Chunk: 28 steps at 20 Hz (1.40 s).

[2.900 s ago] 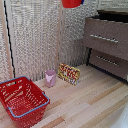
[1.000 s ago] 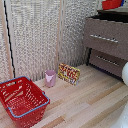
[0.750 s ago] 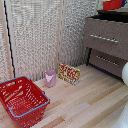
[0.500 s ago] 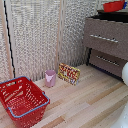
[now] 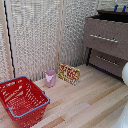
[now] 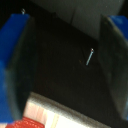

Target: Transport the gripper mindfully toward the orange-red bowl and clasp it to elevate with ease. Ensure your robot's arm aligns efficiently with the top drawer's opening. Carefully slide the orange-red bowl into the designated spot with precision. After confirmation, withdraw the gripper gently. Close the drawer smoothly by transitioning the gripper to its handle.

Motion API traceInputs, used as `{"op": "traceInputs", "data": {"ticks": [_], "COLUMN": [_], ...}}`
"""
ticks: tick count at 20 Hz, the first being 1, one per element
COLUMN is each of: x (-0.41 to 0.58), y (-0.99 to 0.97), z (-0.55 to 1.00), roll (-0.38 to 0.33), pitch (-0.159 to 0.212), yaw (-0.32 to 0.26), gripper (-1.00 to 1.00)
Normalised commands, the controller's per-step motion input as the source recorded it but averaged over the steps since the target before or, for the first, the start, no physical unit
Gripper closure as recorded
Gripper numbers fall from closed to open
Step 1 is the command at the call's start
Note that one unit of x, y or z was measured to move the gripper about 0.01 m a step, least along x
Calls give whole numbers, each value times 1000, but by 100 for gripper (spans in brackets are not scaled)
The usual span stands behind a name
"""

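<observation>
My gripper (image 5: 120, 7) is at the top of the dark cabinet, and only its two blue fingertips show in the exterior view, set apart. In the wrist view the gripper (image 6: 64, 65) stands open, with a dark hollow and a small screw (image 6: 90, 56) between its blue-tipped fingers (image 6: 15, 65). An orange-red patch, likely the red basket (image 6: 25, 123), shows at that picture's edge beside a pale wooden edge (image 6: 65, 114); it is outside the fingers. The top drawer (image 5: 100, 30) faces out with its silver handle (image 5: 104, 38). Part of the robot's arm (image 5: 125, 74) fills the exterior view's right edge.
A red wire-mesh basket (image 5: 22, 100) stands on the wooden floor at the exterior view's left. A pink cup (image 5: 50, 78) and a colourful box (image 5: 69, 73) sit by the pale wall. A lower drawer (image 5: 106, 61) lies under the top one.
The orange-red bowl travelled from the top middle to above the cabinet, stayed there, and now no longer shows in the exterior view. Blue fingertips show there instead.
</observation>
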Motion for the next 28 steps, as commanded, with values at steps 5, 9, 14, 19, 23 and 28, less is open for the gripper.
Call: {"op": "traceInputs", "data": {"ticks": [5,9,14,19,23,28], "x": [0,-1,-71,-105,-59,-32], "y": [218,96,247,278,101,0], "z": [0,23,94,495,332,44], "roll": [-4,-15,-18,-39,-199,-321], "pitch": [83,115,97,6,-47,-86], "yaw": [274,319,247,185,148,147], "gripper": [-100,-100,-100,-100,-100,-100]}}
